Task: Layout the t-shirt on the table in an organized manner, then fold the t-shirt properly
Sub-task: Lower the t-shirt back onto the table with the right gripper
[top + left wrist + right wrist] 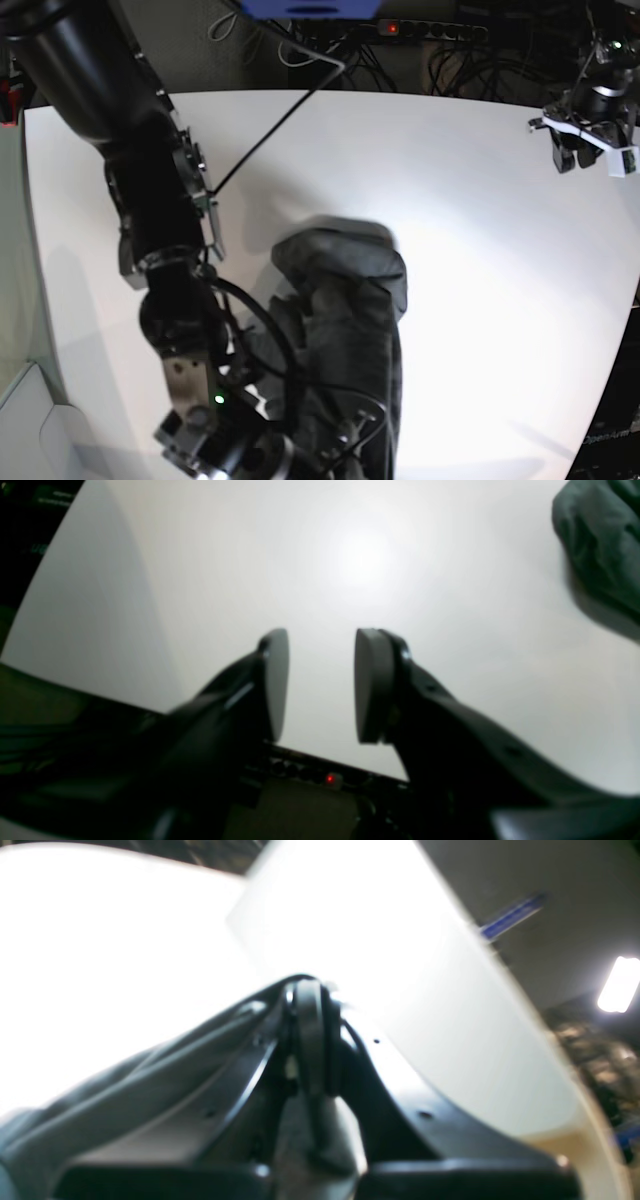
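White table (pixel 480 200); t-shirt (pixel 345 300) heap whole only from base.

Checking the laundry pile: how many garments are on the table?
1. The t-shirt lies bunched near the middle of the table, one end pinched in the right gripper. Anything beneath it would be hidden.

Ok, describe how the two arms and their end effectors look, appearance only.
Both arms are black. The left end effector has two dark fingers ending in flat, rounded grey pads; in the base view it carries a white bracket. The right end effector is glossy black with small screw holes. The right arm is a thick black tube with black cables and a green light near the wrist.
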`<state>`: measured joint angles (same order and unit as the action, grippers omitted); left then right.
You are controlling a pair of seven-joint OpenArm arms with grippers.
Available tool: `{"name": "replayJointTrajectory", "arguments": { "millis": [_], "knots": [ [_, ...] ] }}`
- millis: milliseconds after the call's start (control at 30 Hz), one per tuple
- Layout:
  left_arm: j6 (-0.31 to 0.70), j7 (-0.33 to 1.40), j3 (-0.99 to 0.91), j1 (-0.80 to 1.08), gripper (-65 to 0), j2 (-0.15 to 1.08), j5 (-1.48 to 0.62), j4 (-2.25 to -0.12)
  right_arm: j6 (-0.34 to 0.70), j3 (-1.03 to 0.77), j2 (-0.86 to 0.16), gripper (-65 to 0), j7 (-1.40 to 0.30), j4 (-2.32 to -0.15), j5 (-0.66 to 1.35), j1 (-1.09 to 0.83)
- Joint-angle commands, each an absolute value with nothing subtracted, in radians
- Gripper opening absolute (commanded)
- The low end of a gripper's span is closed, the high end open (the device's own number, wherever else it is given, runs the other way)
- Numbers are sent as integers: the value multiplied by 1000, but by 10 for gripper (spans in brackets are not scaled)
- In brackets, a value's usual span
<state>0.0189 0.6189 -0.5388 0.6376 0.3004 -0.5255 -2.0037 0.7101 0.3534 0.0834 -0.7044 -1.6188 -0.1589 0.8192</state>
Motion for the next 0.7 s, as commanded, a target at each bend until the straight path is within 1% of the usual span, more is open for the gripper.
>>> {"name": "replayJointTrajectory", "arguments": {
  "millis": [0, 100, 233, 300, 367, 400, 467, 567, 633, 667],
  "knots": [
    [15, 598, -547, 642, -433, 314, -527, -2020, 698, 351, 110, -650, -657, -1598, -154, 858],
    [15, 598, -547, 642, -433, 314, -527, -2020, 698, 354, 156, -650, -608, -1494, -154, 865],
    [15, 598, -547, 642, -433, 314, -527, -2020, 698, 440, 157, -650, -555, -1346, -154, 877],
    [15, 598, -545, 642, -433, 314, -527, -2020, 698, 501, 157, -630, -524, -1265, -156, 894],
    [15, 598, -545, 642, -433, 314, -527, -2020, 656, 539, 157, -581, -498, -1196, -156, 903],
    [15, 598, -545, 642, -433, 314, -527, -2020, 627, 558, 157, -541, -484, -1165, -156, 906],
    [15, 598, -541, 642, -433, 314, -527, -2020, 595, 581, 157, -449, -455, -1127, -154, 908],
    [15, 599, -538, 642, -433, 314, -527, -2020, 582, 575, 157, -299, -447, -1138, -154, 898],
    [15, 599, -538, 642, -433, 314, -527, -2020, 582, 575, 157, -249, -447, -1188, -154, 885],
    [15, 599, -538, 642, -433, 314, -527, -2020, 582, 575, 157, -246, -447, -1227, -154, 868]
  ]
}}
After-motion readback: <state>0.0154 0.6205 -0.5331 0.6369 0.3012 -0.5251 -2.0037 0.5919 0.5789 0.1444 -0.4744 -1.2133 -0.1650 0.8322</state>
